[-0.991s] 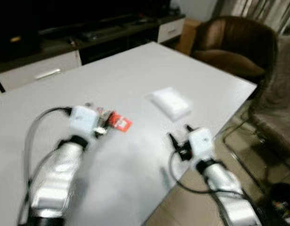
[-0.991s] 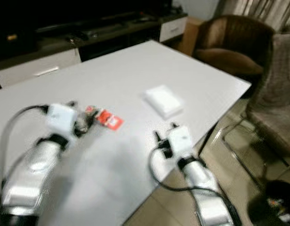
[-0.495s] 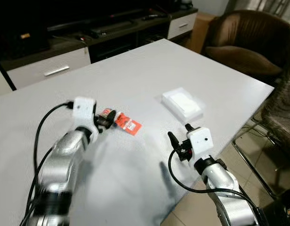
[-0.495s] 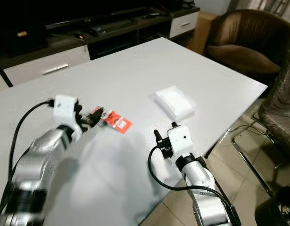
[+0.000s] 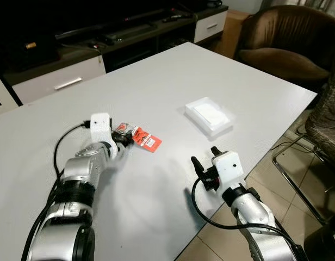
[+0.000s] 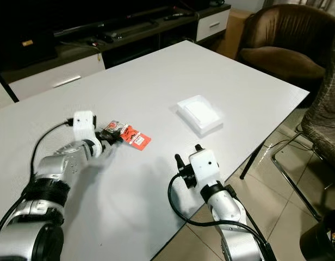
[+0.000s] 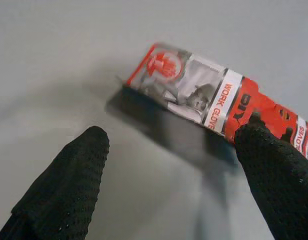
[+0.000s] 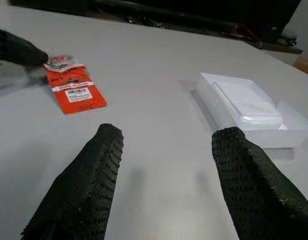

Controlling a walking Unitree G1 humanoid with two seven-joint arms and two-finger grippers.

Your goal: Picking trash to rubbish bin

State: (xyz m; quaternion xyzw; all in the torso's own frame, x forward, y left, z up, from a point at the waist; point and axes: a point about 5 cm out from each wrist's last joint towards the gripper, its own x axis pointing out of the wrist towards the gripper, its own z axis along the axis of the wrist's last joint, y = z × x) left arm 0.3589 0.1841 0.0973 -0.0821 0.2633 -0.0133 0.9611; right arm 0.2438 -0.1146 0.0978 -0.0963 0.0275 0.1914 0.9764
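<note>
**Left claw parted at the wrapper's end**

Flat red-and-white "work gloves" packet wrapper [image 5: 139, 136] lying on the white rectangular table [image 5: 156, 81], toward the table's left half, well in from every edge. Left gripper [image 5: 123, 142] down at the packet's near end, black fingers [image 7: 69, 180] spread apart; in the left wrist view one fingertip on bare table beside the wrapper's grey-printed end, the other overlapping the red end. Not yet clamped; whether the pads actually touch the packet cannot be told.

Right gripper [image 5: 203, 161] hanging near the table's right-hand front edge, fingers [image 8: 84, 185] likewise parted and holding nothing, well apart from the wrapper. Shallow white plastic tray with a white lid-like insert [image 5: 209, 116] resting further right, between the wrapper and the table's far right corner.

Compared with half a second ago: left arm drawn lower and closer in, its blur gone, fingertips nearer the packet's end than before. Wrapper and tray unmoved on the table. Right claw lower in the picture, still spread.

Beyond the table's far edge, a low dark media unit with white drawers [image 5: 64, 81]. Brown leather armchair [image 5: 281, 49] past the far right corner. Chrome-legged chair [image 5: 314, 163] beside the right edge, on a beige tiled floor [image 5: 276, 185]. Dark bin [image 6: 325, 239] on the floor at the lower right.
</note>
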